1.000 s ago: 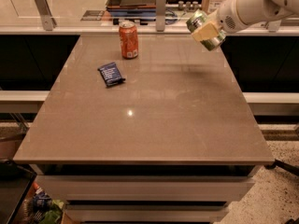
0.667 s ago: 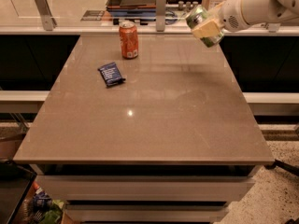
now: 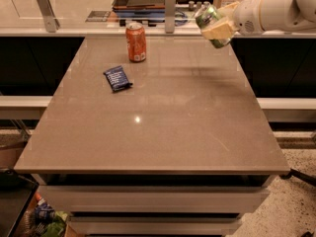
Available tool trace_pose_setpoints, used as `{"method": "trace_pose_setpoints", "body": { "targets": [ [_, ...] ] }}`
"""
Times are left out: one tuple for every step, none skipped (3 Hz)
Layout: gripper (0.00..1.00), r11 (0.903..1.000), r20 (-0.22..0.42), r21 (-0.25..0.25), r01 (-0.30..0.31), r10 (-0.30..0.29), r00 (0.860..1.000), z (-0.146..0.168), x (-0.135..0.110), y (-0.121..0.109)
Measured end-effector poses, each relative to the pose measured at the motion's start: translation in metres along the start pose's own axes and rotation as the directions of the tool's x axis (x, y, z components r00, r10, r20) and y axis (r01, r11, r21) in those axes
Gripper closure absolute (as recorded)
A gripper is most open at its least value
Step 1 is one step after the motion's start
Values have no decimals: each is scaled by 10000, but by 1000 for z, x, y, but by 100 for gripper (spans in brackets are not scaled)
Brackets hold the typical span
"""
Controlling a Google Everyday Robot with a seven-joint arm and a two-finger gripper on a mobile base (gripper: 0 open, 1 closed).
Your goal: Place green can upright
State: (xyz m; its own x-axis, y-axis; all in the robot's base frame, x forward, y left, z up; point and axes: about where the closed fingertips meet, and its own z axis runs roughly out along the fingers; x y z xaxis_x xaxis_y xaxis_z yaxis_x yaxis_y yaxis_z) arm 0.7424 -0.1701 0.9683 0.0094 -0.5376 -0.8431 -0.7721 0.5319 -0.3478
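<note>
Tool [image 3: 218, 29] is clamped around the green can [image 3: 207, 15], hanging in the air over the far right corner of the worktop [image 3: 163, 127]. The can's long axis leans, upper end tipped left, so I reckon it needs straightening before touchdown.

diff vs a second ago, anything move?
The pincer, clamped on the tilted green can, rose slightly and drifted left above the table near its far right corner. Nothing grabbed or released. The orange can and dark packet stayed put.
</note>
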Motion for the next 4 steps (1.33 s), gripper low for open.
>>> {"method": "trace_pose_setpoints", "body": {
  "targets": [
    [100,9995,450,-319,25,-10,9990,6,3,-2],
    [100,9976,862,-675,142,-83,9962,11,6,-3],
    [100,9935,1325,-1101,277,-129,9911,14,10,-4],
    [100,9902,1653,-1378,221,10,9862,16,17,-3]
  ]
}}
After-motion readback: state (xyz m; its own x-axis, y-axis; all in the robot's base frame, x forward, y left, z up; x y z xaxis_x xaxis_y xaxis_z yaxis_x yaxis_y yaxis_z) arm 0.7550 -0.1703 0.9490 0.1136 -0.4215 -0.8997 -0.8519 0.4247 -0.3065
